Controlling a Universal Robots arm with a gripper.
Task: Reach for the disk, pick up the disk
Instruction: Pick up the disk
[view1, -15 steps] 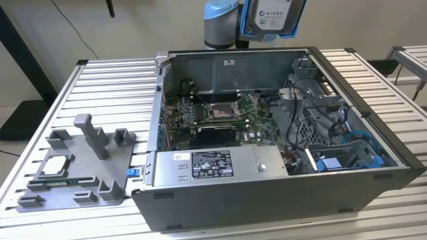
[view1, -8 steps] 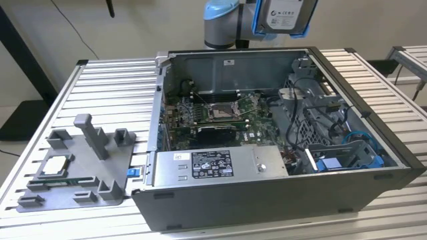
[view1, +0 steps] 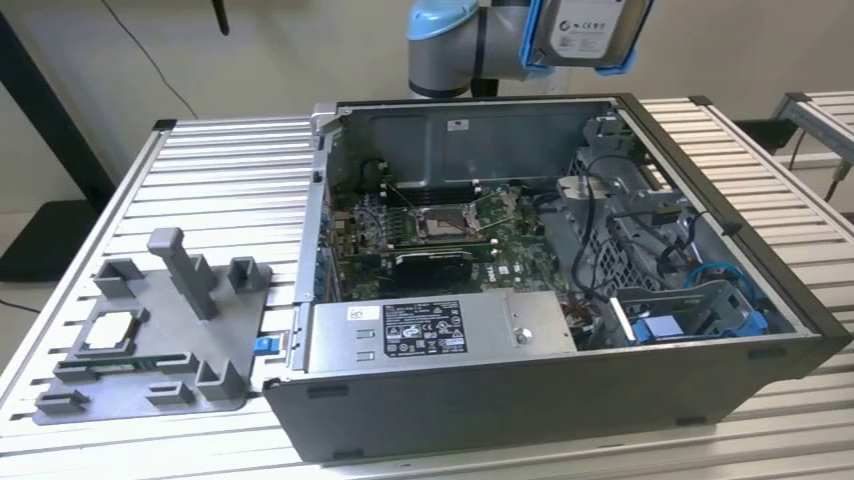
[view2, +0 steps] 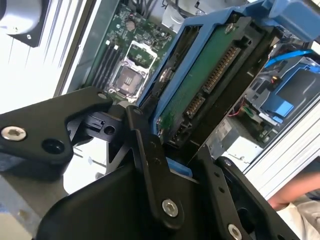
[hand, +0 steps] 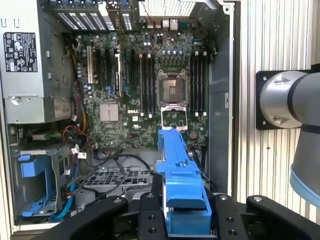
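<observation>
The disk (view1: 589, 33) is already off the worktop (view1: 214, 190) and up in the air, above the back wall of the open computer case (view1: 561, 290). The end effector (view2: 172, 150) is clamped on it: in the second wrist view two black fingers (view2: 150, 165) press against the blue bracket on either side of one end, with the green circuit board and connector edge facing the camera. So the disk lies straight out from the end effector, its long axis running away from the fingers. In the first wrist view the blue bracket (hand: 177, 185) juts forward over the motherboard (hand: 145, 90) inside the case. The empty blue drive bay (view1: 694, 315) sits in the case's front corner, well apart from the lifted disk.
</observation>
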